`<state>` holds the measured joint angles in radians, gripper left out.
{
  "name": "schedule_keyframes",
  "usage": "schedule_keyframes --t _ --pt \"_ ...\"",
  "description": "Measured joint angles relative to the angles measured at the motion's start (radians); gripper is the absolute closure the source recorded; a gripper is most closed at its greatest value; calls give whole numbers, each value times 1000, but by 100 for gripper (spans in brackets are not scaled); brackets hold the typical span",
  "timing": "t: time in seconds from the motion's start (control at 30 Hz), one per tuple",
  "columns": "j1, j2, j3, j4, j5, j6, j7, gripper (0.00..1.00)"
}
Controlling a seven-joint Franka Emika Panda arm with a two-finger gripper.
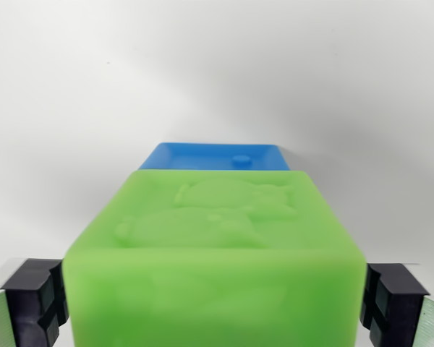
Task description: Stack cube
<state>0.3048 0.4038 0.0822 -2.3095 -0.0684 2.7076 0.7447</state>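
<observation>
Wrist view shows the end effector (pixel 215 300) pinching the green cube (pixel 217 253) from both sides, black pads tight against its flanks. Just beyond it sits the blue cube (pixel 218 156) on the white bench (pixel 217 72), so I'd guess green's already on top.

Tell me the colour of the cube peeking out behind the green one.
Blue, seen in the wrist view, the only one given, just beyond the green cube.

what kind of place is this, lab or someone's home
Probably a lab or test bench, though little shows. A plain white surface fills the background, holding only a blue cube, with a green cube between the gripper fingers. No household things appear.
</observation>
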Motion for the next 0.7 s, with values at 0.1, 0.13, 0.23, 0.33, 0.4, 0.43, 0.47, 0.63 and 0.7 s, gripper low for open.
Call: schedule_keyframes --t 0.1,0.13,0.23,0.33,0.4,0.43,0.47,0.63,0.7 --pt "0 0 0 0 0 0 0 0" --pt "0 0 0 0 0 0 0 0" --pt "0 0 0 0 0 0 0 0" --pt "0 -5 0 0 0 -3 0 0" --pt "0 -9 0 0 0 -7 -1 0" --pt "0 -13 0 -1 0 -10 -1 0" --pt "0 -17 0 -1 1 -14 -1 0" --pt "-2 -43 2 -5 4 -35 -3 0" --pt "-3 -56 4 -6 5 -45 -4 0"
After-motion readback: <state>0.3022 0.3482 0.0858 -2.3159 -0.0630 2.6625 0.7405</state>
